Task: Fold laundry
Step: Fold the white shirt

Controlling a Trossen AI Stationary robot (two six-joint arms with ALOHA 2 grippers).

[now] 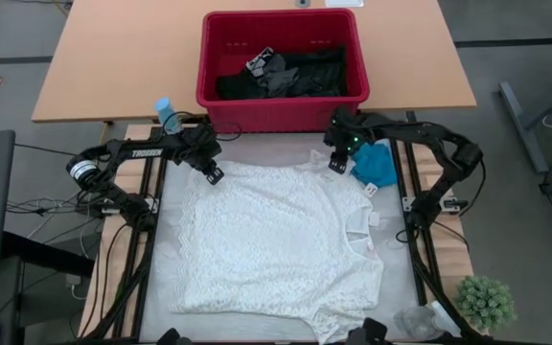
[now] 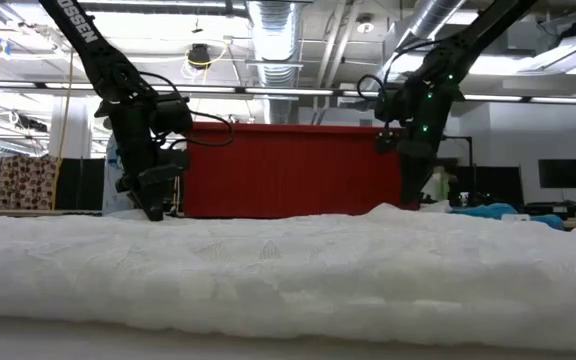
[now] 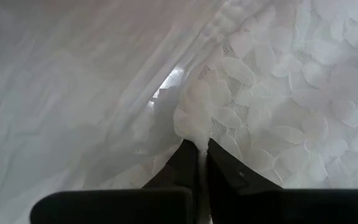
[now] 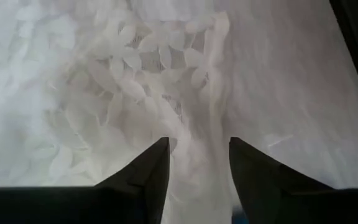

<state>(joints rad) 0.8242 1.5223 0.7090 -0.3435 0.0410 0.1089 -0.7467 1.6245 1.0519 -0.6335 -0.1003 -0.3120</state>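
The white lace top (image 1: pixel 276 240) lies spread flat on the grey work mat (image 1: pixel 161 278), its long axis running from left to right, neckline turned to my right side. Beyond both grippers stands the red slotted basket (image 1: pixel 223 101) with black garments (image 1: pixel 290 72) heaped inside. A teal garment (image 1: pixel 377 165) lies just outside my right gripper. My left gripper (image 1: pixel 214 175) points down at one far corner, fingers pinched tight on the lace hem. My right gripper (image 1: pixel 334 165) angles down at the other far corner, fingers (image 4: pixel 148 171) parted, straddling the hem edge without clamping it.
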